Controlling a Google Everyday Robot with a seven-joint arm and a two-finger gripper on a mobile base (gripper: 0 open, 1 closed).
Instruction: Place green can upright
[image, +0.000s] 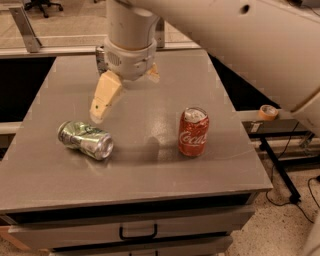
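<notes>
We are holding the claw (125, 99) above the table (60, 190), opened wide and gripping nothing. Its long pale finger (104, 98) is pointing down toward the green can (85, 140). This can is lying on its side just below and to the left of the claw, as the camera is seeing it, near the fingertip but not touching it.

For this step, we are thinking the claw should come lower, with one finger on each side of the can's body and across its length. The can is round and may roll away, and the thin dented wall is asking for a soft grip. We cannot tell which end is the top, so we are checking this before turning it.

To the right of the claw, well apart, a red can (193, 131) is standing upright. The grey surface between them is giving room for the placing. Under the table a drawer handle (137, 232) is showing, and further right a tape roll (268, 111) is resting on a side shelf.
</notes>
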